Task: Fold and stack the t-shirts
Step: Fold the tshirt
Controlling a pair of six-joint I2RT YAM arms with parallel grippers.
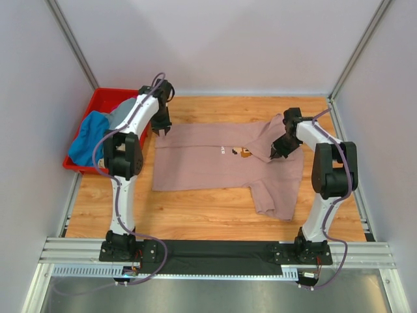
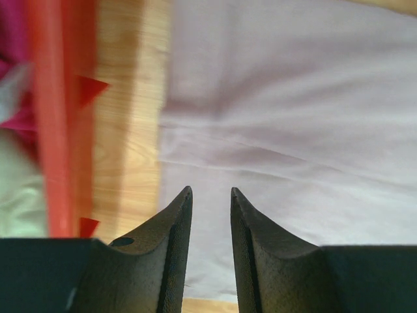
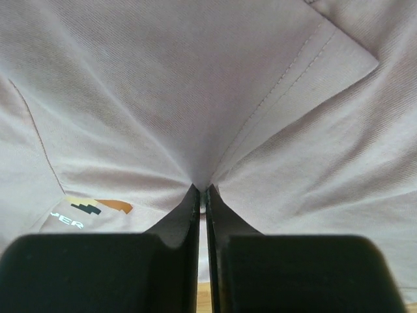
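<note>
Partly folded, the dusty-pink t-shirt lies rumpled, right hand pinching its cloth, left hand parted over its edge

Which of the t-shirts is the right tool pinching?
The dusty-pink one, spread on the table: the right tool is shut on a raised fold of it. The blue shirt and grey shirt lie bunched in the red crate.
</note>
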